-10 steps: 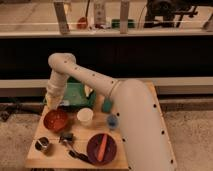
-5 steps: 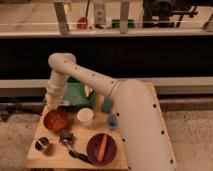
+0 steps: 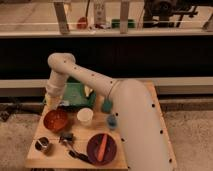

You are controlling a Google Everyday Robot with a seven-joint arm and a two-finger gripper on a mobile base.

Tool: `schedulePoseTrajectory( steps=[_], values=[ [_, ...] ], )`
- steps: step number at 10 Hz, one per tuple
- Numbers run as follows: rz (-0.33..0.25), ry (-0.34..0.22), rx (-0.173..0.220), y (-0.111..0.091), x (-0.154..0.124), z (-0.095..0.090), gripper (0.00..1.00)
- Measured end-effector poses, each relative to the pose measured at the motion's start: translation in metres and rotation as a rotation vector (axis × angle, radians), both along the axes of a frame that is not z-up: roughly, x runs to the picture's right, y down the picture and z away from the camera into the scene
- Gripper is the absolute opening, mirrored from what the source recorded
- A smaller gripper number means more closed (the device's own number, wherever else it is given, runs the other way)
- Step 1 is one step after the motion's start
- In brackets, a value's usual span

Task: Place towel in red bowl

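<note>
Towel: green, bunched at the back left of the wooden table, outside the red bowl. The red bowl sits just in front of it, near the table's left edge. Gripper: raised well above the table, just behind the red bowl; whether it grips anything cannot be told. A white cup stands right of the red bowl. A purple bowl holding a carrot stands at the front.
</note>
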State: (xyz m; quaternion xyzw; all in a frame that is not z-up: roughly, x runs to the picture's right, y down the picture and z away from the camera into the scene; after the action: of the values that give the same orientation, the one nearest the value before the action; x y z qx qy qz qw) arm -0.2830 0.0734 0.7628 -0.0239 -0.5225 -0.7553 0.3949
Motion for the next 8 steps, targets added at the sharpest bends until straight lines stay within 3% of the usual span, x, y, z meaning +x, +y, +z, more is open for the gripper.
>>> schedulePoseTrajectory(
  steps=[8],
  values=[
    [0.001, 0.008, 0.000, -0.0014, 0.0014, -0.0004, 0.01]
  ],
)
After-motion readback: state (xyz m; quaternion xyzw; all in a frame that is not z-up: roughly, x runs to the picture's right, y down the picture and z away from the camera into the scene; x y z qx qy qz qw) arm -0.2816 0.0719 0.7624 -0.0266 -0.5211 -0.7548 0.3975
